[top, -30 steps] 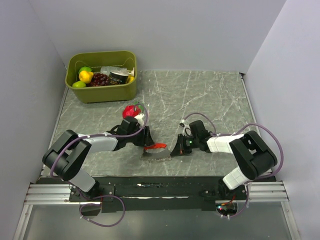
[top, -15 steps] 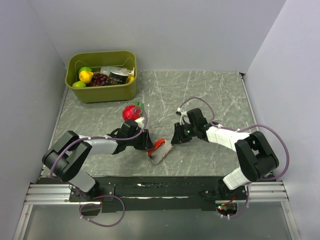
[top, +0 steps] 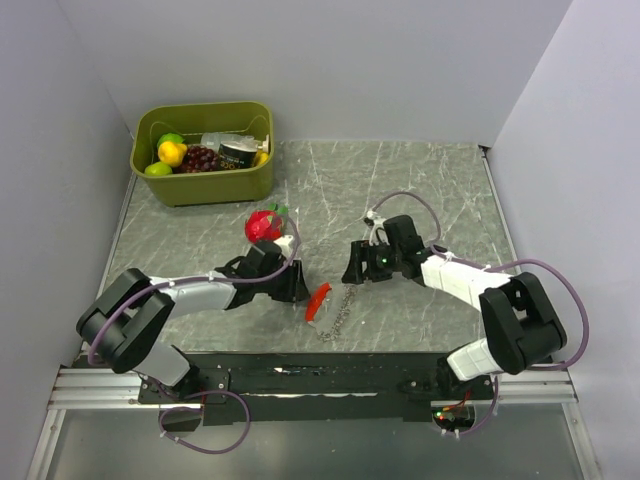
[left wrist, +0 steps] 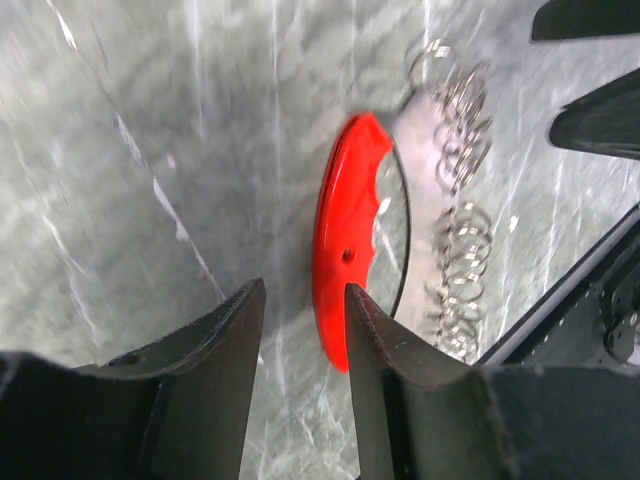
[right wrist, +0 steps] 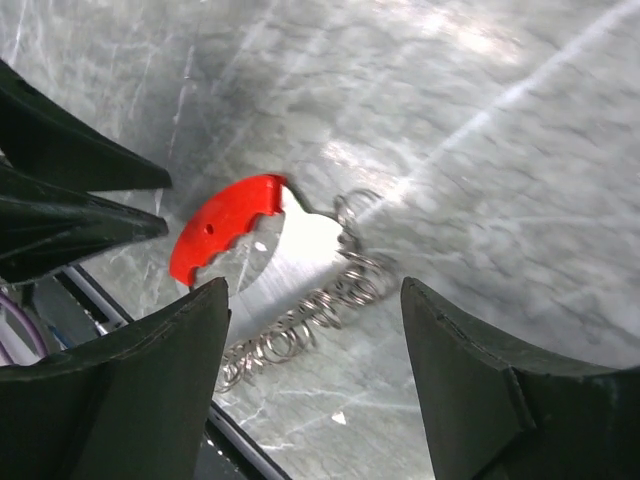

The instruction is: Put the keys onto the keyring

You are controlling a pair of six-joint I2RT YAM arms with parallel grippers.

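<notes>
Red is what catches the eye from overhead: a slim, curved bright-red fob joined to a silvery chain of small metal rings, the keyring [top: 318, 300], lies flat on the grey marbled tabletop [top: 430, 190] near the front edge, between the two arms. The left gripper [top: 297, 287] sits just beside the fob on its left and the right gripper [top: 350, 270] is near it on the other side; neither touches it. Farther back I count one round red strawberry toy [top: 263, 226] and one olive-green plastic bin [top: 205, 186] with fruit inside. From the left wrist, the left gripper's jaws stand partly apart with the lower end of the fob showing between them, and the rest of the keyring [left wrist: 340, 250] lies just past the fingertips, its chain trailing beside the fob. From the right wrist, the right gripper's jaws are spread wide and empty, hanging above the keyring [right wrist: 215, 235], which lies loose below. One keyring, two grippers, and no separate key that I can make out anywhere, so by my reckoning nothing is threaded on yet: finding keys, gripping the ring and sliding them on all remain.
</notes>
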